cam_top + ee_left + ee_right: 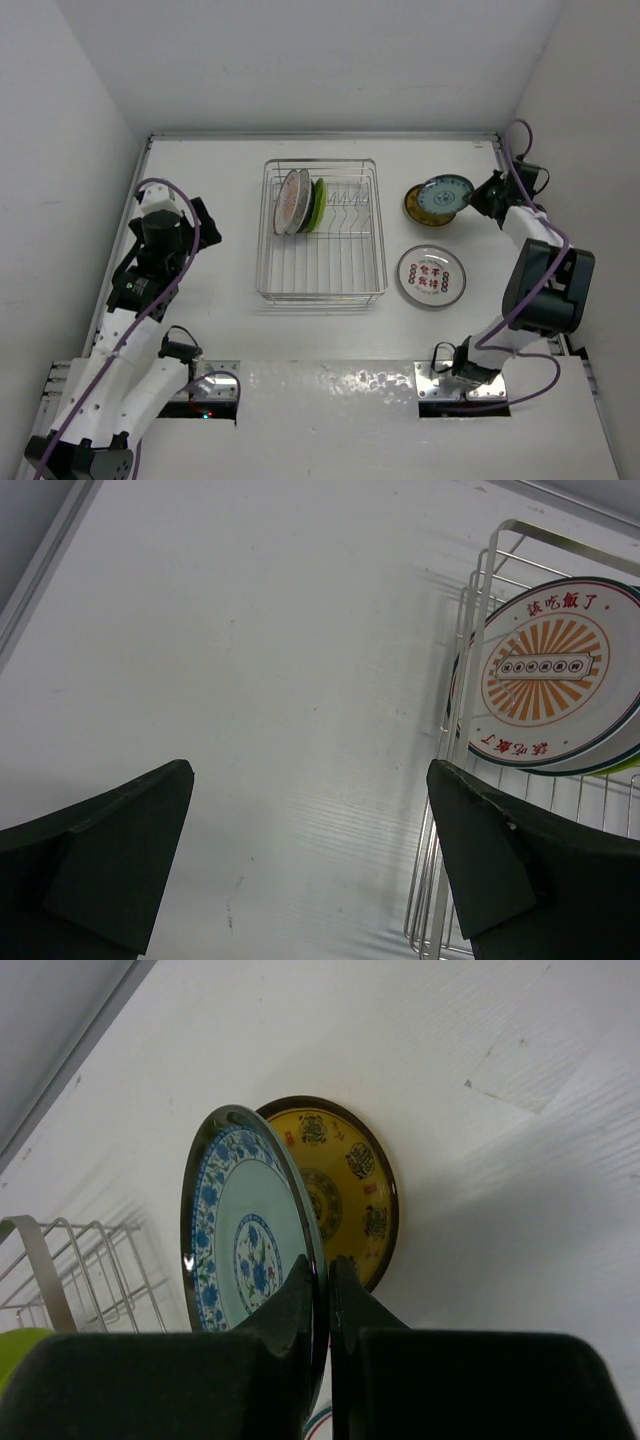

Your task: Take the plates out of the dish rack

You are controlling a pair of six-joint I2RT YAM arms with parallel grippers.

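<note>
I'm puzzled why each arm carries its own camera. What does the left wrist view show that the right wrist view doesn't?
Only the left wrist view: the left gripper, jaws wide open and empty, and an orange sunburst plate standing in the rack.
Only the right wrist view: the right gripper shut on the rim of a blue plate, with a yellow plate behind it.
Both: the rack's wire, a sliver of the green plate, and the white table.
</note>
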